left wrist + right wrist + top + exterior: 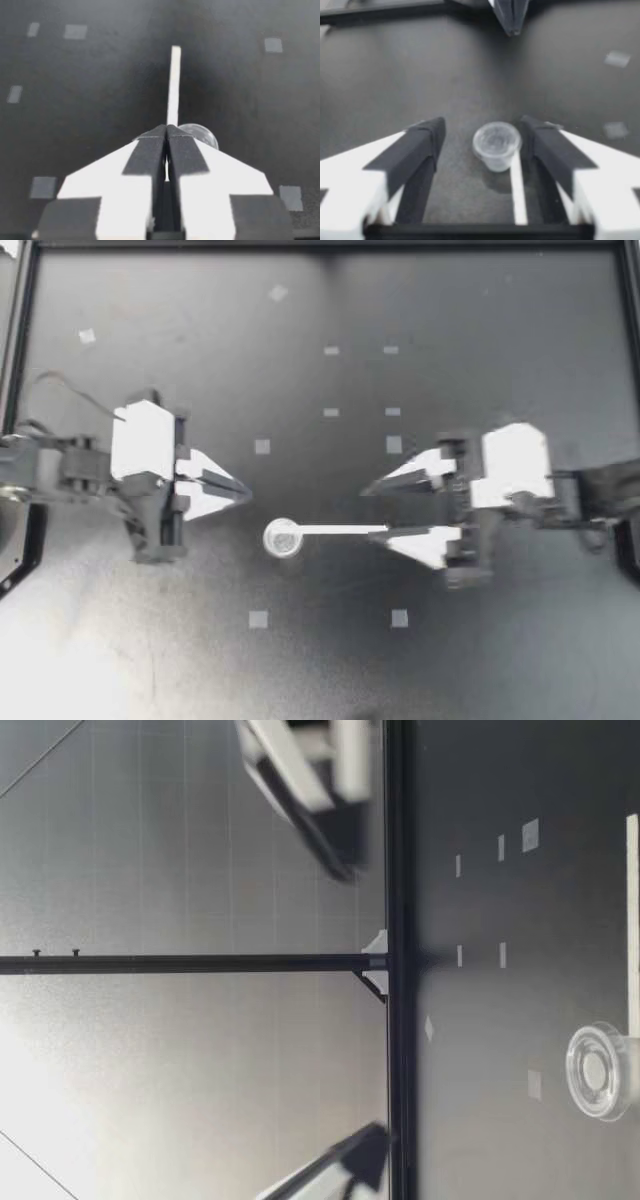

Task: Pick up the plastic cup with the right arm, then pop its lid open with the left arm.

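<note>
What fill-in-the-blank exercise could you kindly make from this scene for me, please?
1. The left gripper holds nothing, and its fingers are ____.
2. The right gripper has its fingers ____.
3. The strip lying on the table between the clear cup and the right gripper is ____ in colour.
Missing words: shut; open; white.

My left gripper (244, 493) hides most of the clear cup (202, 135) (seen from its wrist).
</note>
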Controlling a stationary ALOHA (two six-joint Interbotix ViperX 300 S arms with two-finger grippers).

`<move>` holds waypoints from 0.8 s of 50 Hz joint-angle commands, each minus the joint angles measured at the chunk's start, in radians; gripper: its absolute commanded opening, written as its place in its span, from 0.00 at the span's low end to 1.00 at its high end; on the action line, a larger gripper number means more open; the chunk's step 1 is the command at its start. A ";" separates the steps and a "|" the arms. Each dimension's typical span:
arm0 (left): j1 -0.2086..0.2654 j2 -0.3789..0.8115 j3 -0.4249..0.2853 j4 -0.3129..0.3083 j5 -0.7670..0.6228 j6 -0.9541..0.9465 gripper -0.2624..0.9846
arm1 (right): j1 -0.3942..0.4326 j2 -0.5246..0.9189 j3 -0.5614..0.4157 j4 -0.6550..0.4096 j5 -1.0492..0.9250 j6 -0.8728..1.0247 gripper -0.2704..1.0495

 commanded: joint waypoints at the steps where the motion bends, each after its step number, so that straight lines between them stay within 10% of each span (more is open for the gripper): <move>1: -0.014 0.029 -0.031 0.000 -0.043 0.005 0.26 | -0.003 0.064 -0.058 0.000 -0.012 0.029 0.71; 40: -0.037 0.236 -0.049 0.002 -0.097 0.008 0.26 | 0.008 0.350 -0.245 -0.031 0.049 0.149 0.73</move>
